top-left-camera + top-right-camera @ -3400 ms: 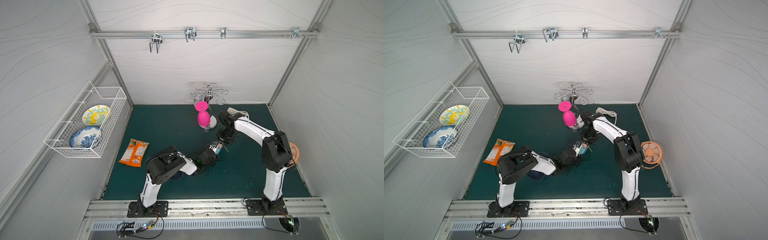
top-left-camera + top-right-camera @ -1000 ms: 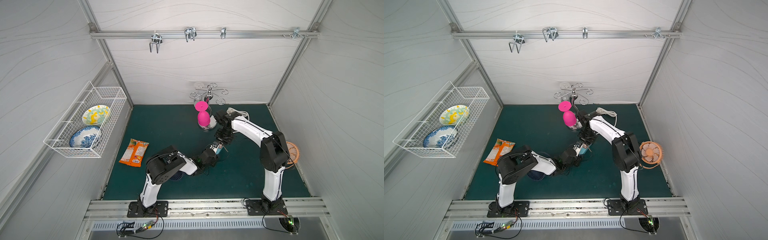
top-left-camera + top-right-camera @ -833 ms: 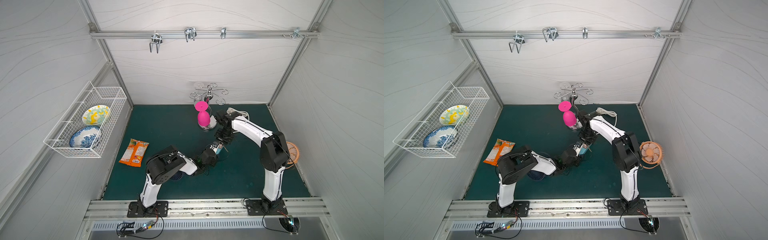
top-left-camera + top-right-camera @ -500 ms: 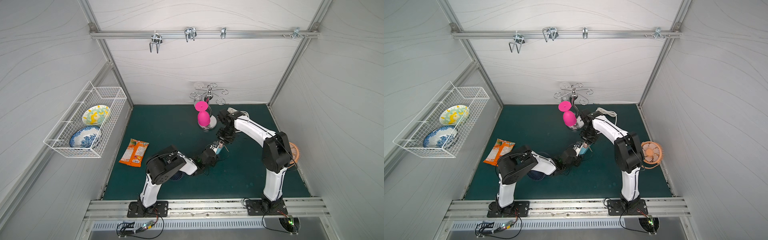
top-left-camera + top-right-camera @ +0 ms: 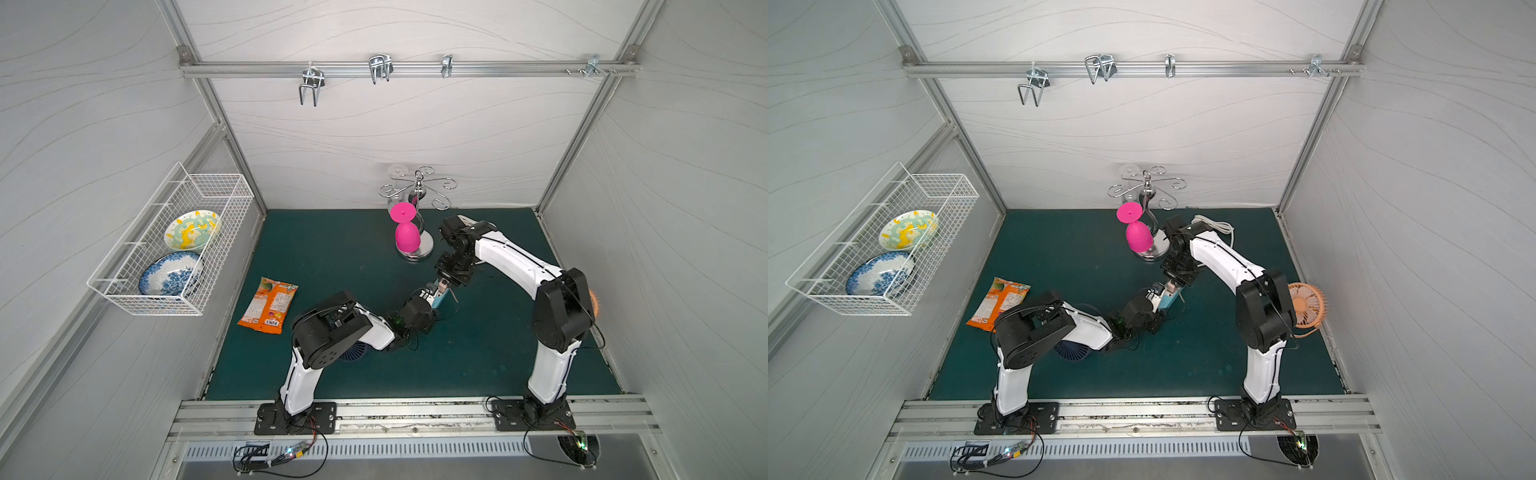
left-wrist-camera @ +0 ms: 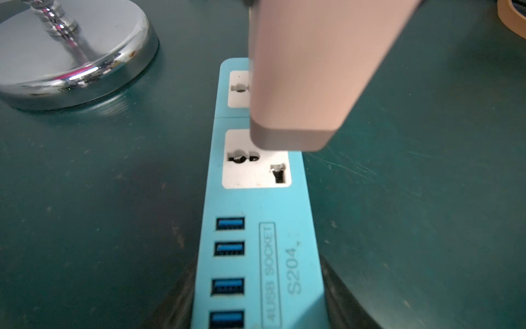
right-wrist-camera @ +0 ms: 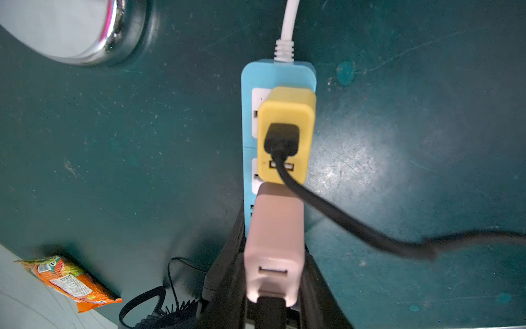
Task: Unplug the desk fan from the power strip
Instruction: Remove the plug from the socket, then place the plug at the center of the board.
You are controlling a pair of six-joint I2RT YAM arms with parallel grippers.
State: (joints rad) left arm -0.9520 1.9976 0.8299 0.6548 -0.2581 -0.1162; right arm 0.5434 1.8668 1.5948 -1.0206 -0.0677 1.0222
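Power strip (image 5: pixel 437 298) lies flat near the middle of the green mat (image 5: pixel 332 249) in both top views. Its long axis slants from the left gripper (image 5: pixel 429 296) at its near end back toward the right gripper (image 5: pixel 445 284). Bare mat lies open toward the front rail, with the snack packet (image 5: pixel 269 305) well apart. In the left wrist view, dark fingers (image 6: pixel 170 307) clamp the port end, and a pink adapter (image 6: pixel 307 85) hangs tilted over a socket face. In the right wrist view, the white cord (image 7: pixel 289 22) leaves the end opposite the ports, and a yellow adapter (image 7: pixel 286 119) sits plugged in. The right gripper is closed on the pink adapter, and the chrome base (image 7: pixel 71 28) stands apart.
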